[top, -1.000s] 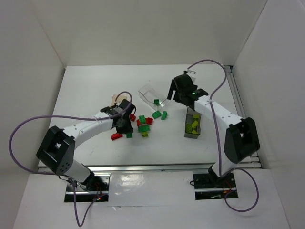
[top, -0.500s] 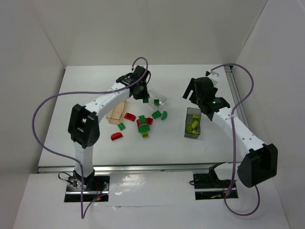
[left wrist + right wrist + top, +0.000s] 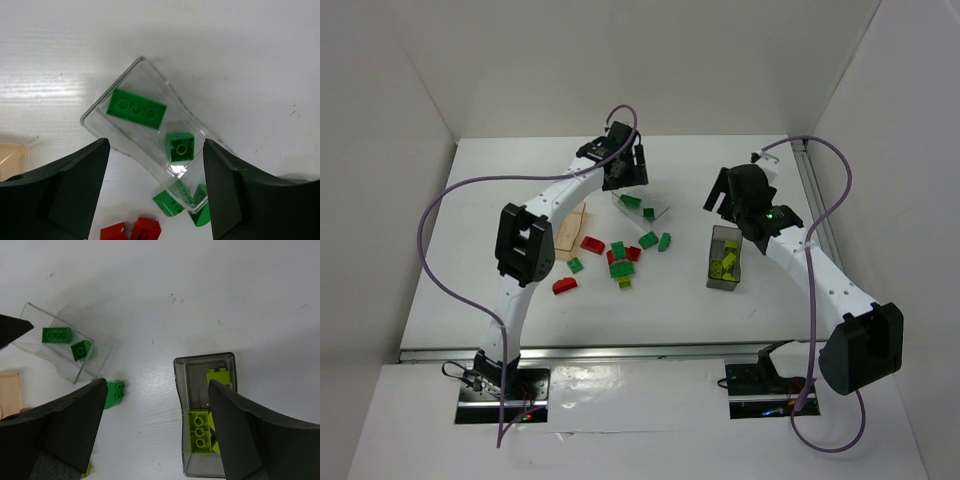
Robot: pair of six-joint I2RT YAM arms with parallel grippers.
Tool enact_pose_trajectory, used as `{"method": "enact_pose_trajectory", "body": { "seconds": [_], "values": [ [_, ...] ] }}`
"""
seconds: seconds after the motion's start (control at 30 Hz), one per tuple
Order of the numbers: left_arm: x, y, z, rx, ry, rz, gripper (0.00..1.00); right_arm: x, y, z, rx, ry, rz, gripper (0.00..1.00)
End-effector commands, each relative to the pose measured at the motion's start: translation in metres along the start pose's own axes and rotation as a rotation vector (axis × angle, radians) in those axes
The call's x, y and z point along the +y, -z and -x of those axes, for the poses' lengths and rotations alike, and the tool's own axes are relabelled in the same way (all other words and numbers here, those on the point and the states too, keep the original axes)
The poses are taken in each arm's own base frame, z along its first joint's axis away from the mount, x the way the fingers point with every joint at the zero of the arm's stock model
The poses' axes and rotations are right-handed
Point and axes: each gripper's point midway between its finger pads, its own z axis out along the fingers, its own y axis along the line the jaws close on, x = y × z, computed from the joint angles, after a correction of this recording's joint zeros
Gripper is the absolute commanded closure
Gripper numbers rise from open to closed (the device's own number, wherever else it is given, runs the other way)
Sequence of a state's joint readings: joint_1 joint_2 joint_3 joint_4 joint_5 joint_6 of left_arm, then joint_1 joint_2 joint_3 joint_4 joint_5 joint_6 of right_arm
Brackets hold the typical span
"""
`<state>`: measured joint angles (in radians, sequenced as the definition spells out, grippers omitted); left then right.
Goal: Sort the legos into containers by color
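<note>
The clear container (image 3: 102, 102) lies under my left gripper (image 3: 155, 146), whose jaws stand open and empty above it. Two green legos rest inside: a long one (image 3: 136, 108) and a square one (image 3: 180, 146). From above, the left gripper (image 3: 626, 178) hovers at this container (image 3: 658, 212). My right gripper (image 3: 157, 387) is open and empty beside the dark grey container (image 3: 178, 390), which holds yellow-green legos (image 3: 200, 432). The tan container (image 3: 568, 232) lies left of the loose pile of red (image 3: 592, 245) and green legos (image 3: 648, 240).
More loose legos lie mid-table: red ones (image 3: 563, 286), green ones (image 3: 576, 265) and a yellow-green one (image 3: 625, 284). White walls close in the table on three sides. Purple cables loop off both arms.
My left arm swung from the loose pile up to the clear container and its jaws opened; a long green brick now lies inside. The right gripper drew back slightly to the right, still open.
</note>
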<state>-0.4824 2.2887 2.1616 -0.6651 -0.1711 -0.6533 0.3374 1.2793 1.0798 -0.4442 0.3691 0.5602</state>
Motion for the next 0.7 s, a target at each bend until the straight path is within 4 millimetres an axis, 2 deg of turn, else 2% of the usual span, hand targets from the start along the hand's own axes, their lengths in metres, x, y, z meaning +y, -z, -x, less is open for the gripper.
{"method": "enact_pose_trajectory", "body": {
  "seconds": [0.0, 0.07, 0.1, 0.13, 0.17, 0.2, 0.23, 0.27, 0.3, 0.33, 0.37, 0.47, 0.5, 0.67],
  "values": [
    [-0.001, 0.032, 0.006, -0.026, -0.016, -0.002, 0.17, 0.003, 0.010, 0.012, -0.020, -0.017, 0.020, 0.11],
    [0.015, 0.040, -0.008, -0.006, -0.005, 0.044, 0.25, 0.003, 0.009, 0.008, -0.008, -0.014, 0.023, 0.11],
    [0.018, 0.067, 0.002, -0.048, 0.014, 0.045, 0.27, 0.004, 0.009, 0.010, -0.016, -0.018, 0.029, 0.11],
    [0.026, 0.075, -0.005, -0.045, 0.020, 0.063, 0.29, 0.004, 0.008, 0.005, -0.004, -0.014, 0.033, 0.11],
    [0.039, 0.072, -0.030, -0.009, 0.004, 0.093, 0.31, 0.005, 0.007, 0.007, -0.011, -0.018, 0.038, 0.11],
    [0.048, 0.079, -0.037, -0.009, 0.002, 0.109, 0.31, 0.005, 0.007, 0.007, -0.011, -0.018, 0.038, 0.11],
    [0.051, 0.099, -0.038, -0.039, 0.005, 0.117, 0.31, 0.005, 0.005, 0.005, -0.004, -0.014, 0.033, 0.11],
    [0.069, 0.094, -0.068, 0.006, -0.009, 0.163, 0.31, 0.003, 0.004, 0.001, 0.004, -0.011, 0.028, 0.11],
    [0.078, 0.097, -0.078, 0.018, -0.002, 0.185, 0.28, 0.007, 0.004, 0.001, -0.001, -0.009, 0.040, 0.11],
    [0.084, 0.099, -0.087, 0.030, 0.016, 0.196, 0.18, 0.007, 0.002, -0.001, 0.007, -0.006, 0.034, 0.11],
    [0.094, 0.103, -0.107, 0.060, 0.012, 0.213, 0.14, 0.008, 0.001, -0.004, 0.011, -0.006, 0.043, 0.11],
    [0.113, 0.108, -0.126, 0.034, 0.037, 0.295, 0.16, 0.013, -0.001, -0.007, 0.022, -0.010, 0.058, 0.11],
    [0.121, 0.107, -0.142, 0.055, 0.034, 0.320, 0.17, 0.014, -0.005, -0.009, 0.024, -0.009, 0.056, 0.11],
    [0.146, 0.108, -0.163, 0.032, 0.173, 0.423, 0.20, 0.026, -0.002, -0.014, 0.033, 0.010, 0.081, 0.11]
  ]
}}
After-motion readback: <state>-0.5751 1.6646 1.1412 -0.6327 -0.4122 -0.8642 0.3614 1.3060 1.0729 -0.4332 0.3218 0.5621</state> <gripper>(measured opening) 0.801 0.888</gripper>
